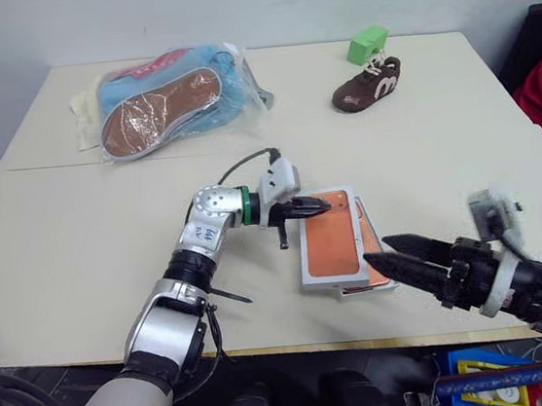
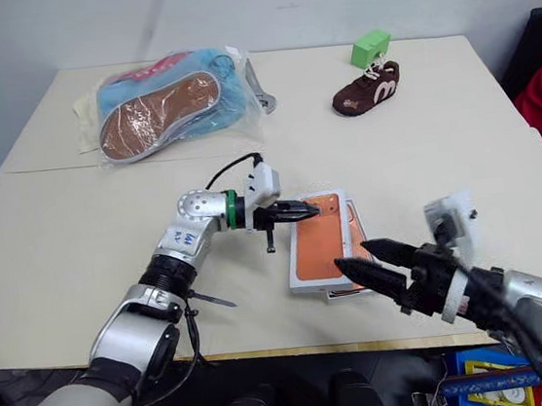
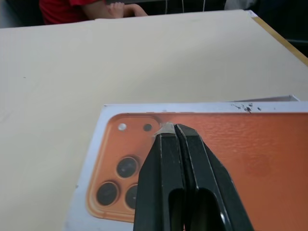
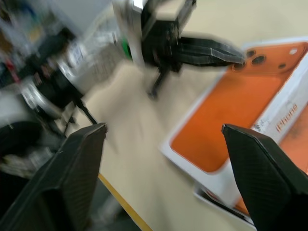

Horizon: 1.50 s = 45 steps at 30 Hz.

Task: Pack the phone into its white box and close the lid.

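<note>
Robot test lab: bare table (image 1: 79,235) with bagged shoe (image 1: 167,102) and green block (image 1: 367,43).

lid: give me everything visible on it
The lid looks like white cardboard, its top face printed with an orange phone picture, lenses at one corner. It lies printed side up, skewed over the box beneath, which sticks out at one side. The left gripper, jaws shut, has its tips at the lens end; contact unclear. The right gripper is open, apart.

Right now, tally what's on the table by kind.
Shoes: 2 (bagged slipper, brown shoe)
Green blocks: 1
Phone-box lids: 1 (lid)
Total: 4; what lies under the lid is mostly hidden, so not counted.
</note>
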Available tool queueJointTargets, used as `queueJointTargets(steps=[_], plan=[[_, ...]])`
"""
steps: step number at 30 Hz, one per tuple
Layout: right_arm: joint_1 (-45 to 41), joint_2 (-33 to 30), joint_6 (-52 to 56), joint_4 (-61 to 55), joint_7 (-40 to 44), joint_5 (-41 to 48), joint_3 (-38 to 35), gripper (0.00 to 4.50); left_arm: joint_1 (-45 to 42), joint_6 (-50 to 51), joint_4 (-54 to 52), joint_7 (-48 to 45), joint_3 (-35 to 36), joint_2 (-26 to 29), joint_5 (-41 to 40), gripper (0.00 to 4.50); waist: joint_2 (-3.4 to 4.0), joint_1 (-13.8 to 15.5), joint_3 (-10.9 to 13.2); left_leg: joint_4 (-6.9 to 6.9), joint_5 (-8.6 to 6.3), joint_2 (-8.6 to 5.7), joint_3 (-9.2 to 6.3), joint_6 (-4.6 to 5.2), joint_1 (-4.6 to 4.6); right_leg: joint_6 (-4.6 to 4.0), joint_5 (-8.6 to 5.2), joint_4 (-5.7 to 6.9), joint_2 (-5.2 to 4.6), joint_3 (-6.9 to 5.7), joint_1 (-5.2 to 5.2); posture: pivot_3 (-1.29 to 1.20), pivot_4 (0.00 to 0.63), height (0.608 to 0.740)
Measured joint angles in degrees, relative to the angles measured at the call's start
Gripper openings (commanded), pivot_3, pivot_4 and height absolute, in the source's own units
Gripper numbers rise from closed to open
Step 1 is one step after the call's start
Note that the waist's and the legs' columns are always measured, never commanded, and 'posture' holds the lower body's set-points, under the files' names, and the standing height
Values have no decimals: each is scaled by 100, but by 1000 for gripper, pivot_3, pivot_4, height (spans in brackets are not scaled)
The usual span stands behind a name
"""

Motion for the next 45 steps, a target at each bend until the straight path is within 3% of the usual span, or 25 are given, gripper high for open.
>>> queueJointTargets(steps=[5, 8, 12, 16, 23, 33, 39, 42, 45], plan=[[-152, -533, -121, -105, 1226, -2187, 1104, 1236, 116, 499, -771, -1247, -47, 1076, -212, 0, 2, 12, -1, -4, 0, 0, -5, -2, 3, 0, 0, 0, 1, -1, -9, 0, 150, 740], [-248, -560, -259, -100, 1655, -3071, 1615, 53, 162, 176, -394, -1258, -304, 1242, 238, 0, 1, 87, 0, 17, 0, -13, -17, -1, 0, 0, 0, -11, -8, -5, -4, 0, 150, 740], [-267, -562, -392, -21, 1968, -3817, 1968, 53, 73, -272, 457, -811, -551, 1003, 756, 0, -5, 156, 3, 45, -11, -23, -16, 16, -6, 1, 1, -7, -12, -4, 2, 0, 150, 740], [-396, -350, -416, 51, 2121, -4162, 2082, 53, -311, -642, 1229, -306, -599, 402, 1077, 0, -14, 189, 8, 64, -16, -29, -17, 25, -26, 8, 4, 8, -17, -8, -7, 0, 150, 740], [-157, -288, -411, 77, 2367, -4378, 1969, 53, -481, -927, 1408, -515, -625, -212, 1096, 0, -16, 150, 9, 67, -20, -36, -14, 29, -25, 9, 5, 18, -21, -6, -19, 0, 150, 740], [357, -152, -430, 257, 2849, -4440, 1180, 53, -147, -907, 856, -1013, -696, -224, 1072, 0, -16, 133, 9, 76, -19, -36, -13, 28, -23, 10, 5, 24, -20, -2, -19, 0, 150, 740], [-812, 323, -122, 491, 2622, -3756, 1044, 53, -55, -162, 151, -1599, -384, 136, 501, 0, -15, 20, 9, 78, -18, -35, -14, 25, -19, 10, 5, 21, -21, 0, -20, 0, 150, 740], [-1106, 326, 32, 647, 2555, -3777, 1190, 53, -240, 162, 410, -1339, -171, 181, 409, 0, -16, 33, 9, 75, -18, -35, -17, 25, -18, 10, 5, 23, -21, -1, -22, 0, 150, 740], [-1093, 321, 94, 616, 2668, -3769, 1330, 53, -764, 93, 1293, -512, 5, 153, 544, 0, -22, 67, 13, 77, -19, -43, -22, 27, -26, 10, 6, 32, -25, -3, -27, 0, 150, 740]])
